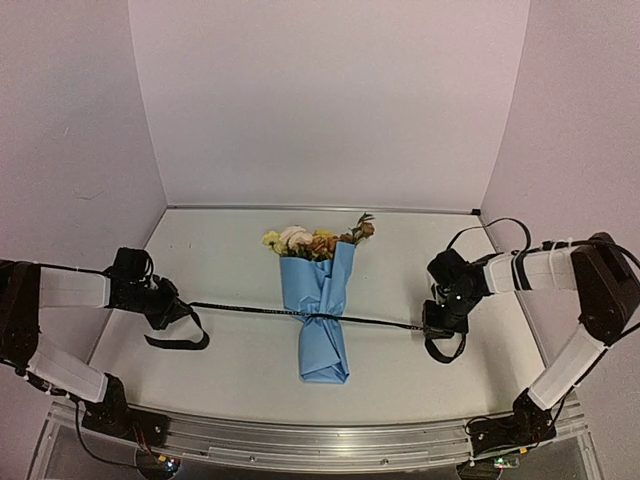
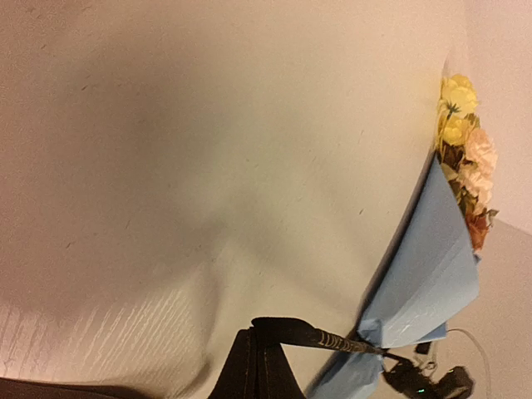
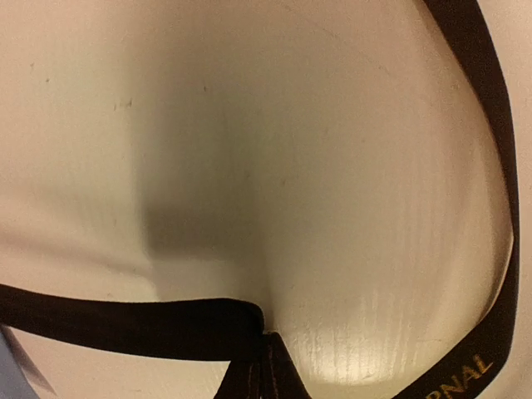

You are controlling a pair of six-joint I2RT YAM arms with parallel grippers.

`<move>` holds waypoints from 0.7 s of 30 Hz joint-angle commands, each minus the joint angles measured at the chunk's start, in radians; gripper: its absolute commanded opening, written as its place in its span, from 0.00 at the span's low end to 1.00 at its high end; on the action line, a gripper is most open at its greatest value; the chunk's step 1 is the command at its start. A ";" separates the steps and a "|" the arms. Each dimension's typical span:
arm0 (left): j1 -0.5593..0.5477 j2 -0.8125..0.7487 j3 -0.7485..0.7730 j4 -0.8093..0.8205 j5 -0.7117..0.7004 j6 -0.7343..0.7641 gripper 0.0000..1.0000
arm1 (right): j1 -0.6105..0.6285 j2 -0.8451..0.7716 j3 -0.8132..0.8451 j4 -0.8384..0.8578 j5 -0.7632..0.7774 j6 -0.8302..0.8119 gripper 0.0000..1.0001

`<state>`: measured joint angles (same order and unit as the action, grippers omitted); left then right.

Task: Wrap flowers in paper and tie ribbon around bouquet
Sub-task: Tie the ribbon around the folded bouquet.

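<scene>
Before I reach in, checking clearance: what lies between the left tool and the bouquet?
Only black ribbon, stretched over bare table; top view shows it.

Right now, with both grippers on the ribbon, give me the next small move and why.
Probably draw both ends slightly farther apart to snug the tie. The left gripper and right gripper are each shut on the ribbon, which runs straight across the middle of the paper and pinches it; whether a knot has closed is too small to tell.

One bouquet [image 1: 318, 300], one ribbon [image 1: 240, 309], two arms [image 1: 75, 288] [image 1: 540, 270].
</scene>
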<state>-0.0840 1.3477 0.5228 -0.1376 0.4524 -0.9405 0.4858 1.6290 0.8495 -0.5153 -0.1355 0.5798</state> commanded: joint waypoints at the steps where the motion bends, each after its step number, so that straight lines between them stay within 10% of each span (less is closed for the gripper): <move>1: 0.130 0.033 0.028 0.023 -0.011 -0.083 0.00 | -0.022 -0.110 -0.152 0.050 0.081 0.168 0.00; 21: 0.341 0.041 0.078 -0.130 -0.142 0.180 0.00 | -0.110 -0.387 -0.271 -0.161 0.140 0.079 0.00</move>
<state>0.1913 1.4113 0.5954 -0.3499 0.5750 -0.8091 0.3733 1.2674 0.5839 -0.3961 -0.2708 0.7268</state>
